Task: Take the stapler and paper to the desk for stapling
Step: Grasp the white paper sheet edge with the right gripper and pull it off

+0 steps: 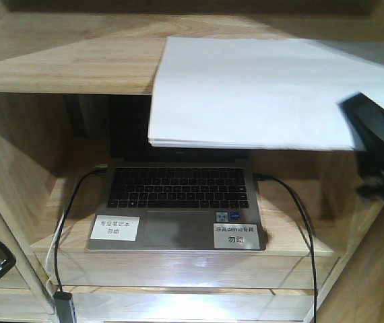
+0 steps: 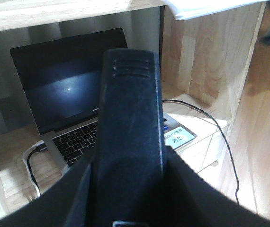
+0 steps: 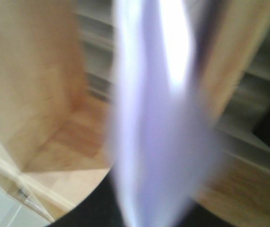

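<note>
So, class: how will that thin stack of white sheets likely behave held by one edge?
Probably light and floppy: the thin white paper stack juts from the blurred right claw at its corner, so the free side may droop. Separate edges show, so sheets could slide apart.

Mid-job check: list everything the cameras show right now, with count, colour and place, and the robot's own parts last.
paper: one thin stack, white, over the upper shelf, its front edge overhanging above the laptop
stapler: one, black, between the left gripper's fingers
laptop: one, silver-grey with black keys, open with a dark screen, in the shelf compartment
labels: two, white, on the laptop's palm rest
cables: two black, one at each side of the laptop; one white on the left
shelf unit: one, light wood, around the laptop
left gripper: black, closed on the stapler
right gripper: black, blurred, at the paper's right edge, apparently gripping it
</note>
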Available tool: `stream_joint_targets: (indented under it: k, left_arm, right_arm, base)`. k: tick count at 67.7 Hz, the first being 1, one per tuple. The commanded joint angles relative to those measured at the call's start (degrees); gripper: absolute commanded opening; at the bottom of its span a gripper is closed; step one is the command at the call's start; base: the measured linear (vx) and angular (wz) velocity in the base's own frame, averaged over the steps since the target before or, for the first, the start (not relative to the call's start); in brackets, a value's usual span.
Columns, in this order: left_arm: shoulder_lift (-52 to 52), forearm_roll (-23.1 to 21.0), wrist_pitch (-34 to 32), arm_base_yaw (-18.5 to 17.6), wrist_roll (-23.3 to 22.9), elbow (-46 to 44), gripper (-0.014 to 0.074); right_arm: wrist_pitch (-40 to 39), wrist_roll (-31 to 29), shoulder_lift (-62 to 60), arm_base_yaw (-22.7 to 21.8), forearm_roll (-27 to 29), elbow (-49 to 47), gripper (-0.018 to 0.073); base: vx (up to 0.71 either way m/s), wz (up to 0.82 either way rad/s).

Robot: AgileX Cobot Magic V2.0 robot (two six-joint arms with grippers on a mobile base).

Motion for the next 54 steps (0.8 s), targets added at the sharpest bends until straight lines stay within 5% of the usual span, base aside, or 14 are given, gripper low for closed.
stream_joint_targets:
  k: [1,54]
  left_arm:
    - [0.7,-1.8,-7.0,-0.3,-0.3,-1.7,-0.0006]
    - [0.7,-1.8,-7.0,-0.3,-0.3,-1.7,-0.0006]
  right_arm:
    - [-4.1,-4.0,-4.9,-0.1,2.4,1.6,-0.0005]
    - [5.5,-6.9,-39.5,-0.1,-2.7,19.3,-0.0003]
  base:
    - [0.00,0.00]
    - [0.00,0.00]
